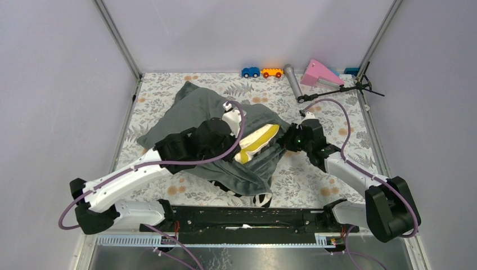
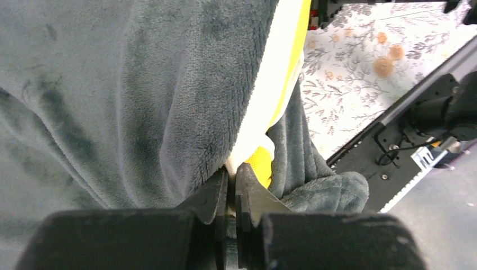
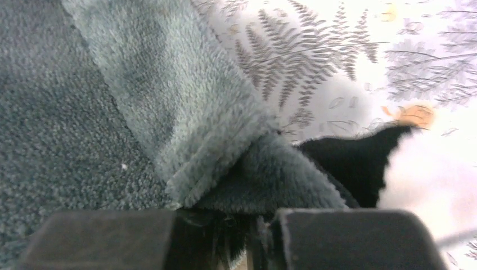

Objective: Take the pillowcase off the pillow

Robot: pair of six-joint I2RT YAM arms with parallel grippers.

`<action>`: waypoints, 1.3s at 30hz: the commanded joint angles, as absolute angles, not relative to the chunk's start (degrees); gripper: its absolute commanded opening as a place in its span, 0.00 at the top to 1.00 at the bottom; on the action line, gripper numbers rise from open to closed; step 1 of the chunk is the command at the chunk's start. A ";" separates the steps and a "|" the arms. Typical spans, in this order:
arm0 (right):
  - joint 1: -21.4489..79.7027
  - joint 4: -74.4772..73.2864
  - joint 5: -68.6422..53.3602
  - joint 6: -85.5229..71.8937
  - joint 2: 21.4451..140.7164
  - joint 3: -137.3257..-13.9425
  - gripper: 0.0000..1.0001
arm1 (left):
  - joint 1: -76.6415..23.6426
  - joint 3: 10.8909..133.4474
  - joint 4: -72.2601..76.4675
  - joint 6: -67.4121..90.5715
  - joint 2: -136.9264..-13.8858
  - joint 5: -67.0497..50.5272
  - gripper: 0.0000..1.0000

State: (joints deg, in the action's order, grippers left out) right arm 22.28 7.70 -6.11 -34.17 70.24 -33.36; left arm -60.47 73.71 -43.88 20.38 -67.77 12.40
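Note:
The grey-green plush pillowcase lies rumpled across the middle of the floral table. At its open right end the cream pillow shows with its yellow band. My left gripper reaches over the cover and is shut on the pillow's corner, the jaws pinching cream fabric beside the plush pillowcase. My right gripper sits at the cover's right edge. In the right wrist view a fold of pillowcase runs into the right gripper, with its zebra lining exposed; the fingertips are buried in plush.
Along the back edge stand a blue toy car, an orange toy car, a grey cylinder, a pink wedge and a black stand. The black base rail runs along the near edge, close to the zebra corner.

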 commanded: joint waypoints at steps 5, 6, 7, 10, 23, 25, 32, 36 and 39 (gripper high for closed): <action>20.66 10.92 -20.05 -29.56 74.74 -36.01 0.73 | -58.19 73.54 -30.40 22.97 -63.48 -1.67 1.00; 20.67 9.97 -20.52 -29.10 74.30 -36.12 0.70 | -57.67 73.60 -28.95 24.13 -64.25 -1.41 1.00; 20.66 9.33 -20.45 -28.83 73.14 -35.89 0.67 | -57.01 73.76 -27.93 25.53 -65.37 -0.74 1.00; 20.68 6.18 -17.06 -27.69 65.59 -34.26 0.53 | -53.93 73.98 -25.51 28.29 -68.93 -0.79 1.00; 20.71 -1.21 -21.79 -36.26 49.26 -35.69 0.03 | -51.79 73.91 -17.88 28.75 -77.09 -5.66 1.00; 20.66 0.49 -20.88 -42.82 49.38 -35.15 0.01 | -51.85 73.78 -17.65 28.71 -77.10 -5.77 1.00; 20.74 18.31 -23.69 -60.08 49.97 -28.35 0.00 | -51.81 73.16 -16.98 28.78 -77.13 -7.30 1.00; 21.08 19.97 -23.91 -61.23 52.29 -28.96 0.01 | -51.78 72.70 -16.18 28.74 -76.71 -8.81 1.00; 21.37 21.45 -24.60 -62.32 54.43 -29.18 0.00 | -51.80 72.45 -15.24 28.72 -76.51 -11.00 1.00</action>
State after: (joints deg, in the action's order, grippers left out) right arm 20.99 15.00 -22.37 -57.82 52.40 -28.32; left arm -51.72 71.66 -25.52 28.32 -78.54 -5.56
